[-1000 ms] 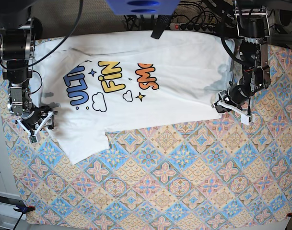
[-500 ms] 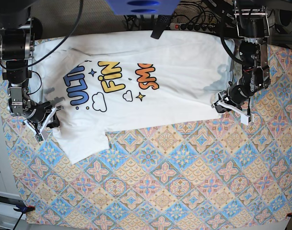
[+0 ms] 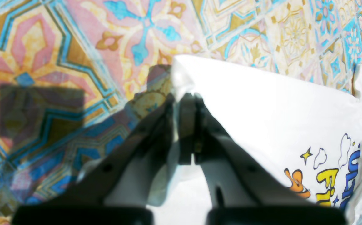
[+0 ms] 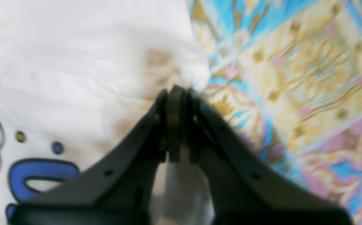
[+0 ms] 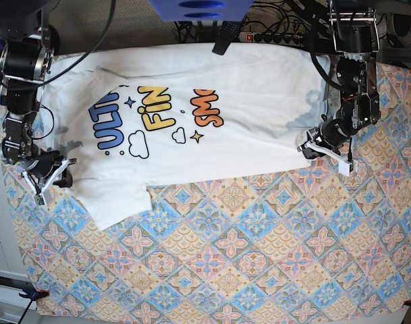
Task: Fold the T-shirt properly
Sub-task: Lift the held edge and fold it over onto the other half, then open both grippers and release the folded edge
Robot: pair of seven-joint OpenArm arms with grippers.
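Note:
The white T-shirt (image 5: 245, 128) lies spread print-up across the far half of the table, showing blue, yellow and orange lettering. On the right of the base view, my left gripper (image 5: 308, 149) is shut on the shirt's hem corner. The left wrist view shows its fingertips (image 3: 184, 98) pinching that corner of the T-shirt (image 3: 262, 109). On the left of the base view, my right gripper (image 5: 55, 177) is shut on the shirt's edge by the sleeve. In the right wrist view the gripper (image 4: 175, 92) holds a bunched fold of the T-shirt (image 4: 74, 62).
A patterned tablecloth (image 5: 259, 256) covers the table and lies bare in front of the shirt. A power strip and cables (image 5: 272, 37) run along the back edge. A blue object (image 5: 198, 8) hangs at the top centre.
My right gripper went from open to shut on the shirt's edge and drew slightly left. The left arm kept its grip and did not move.

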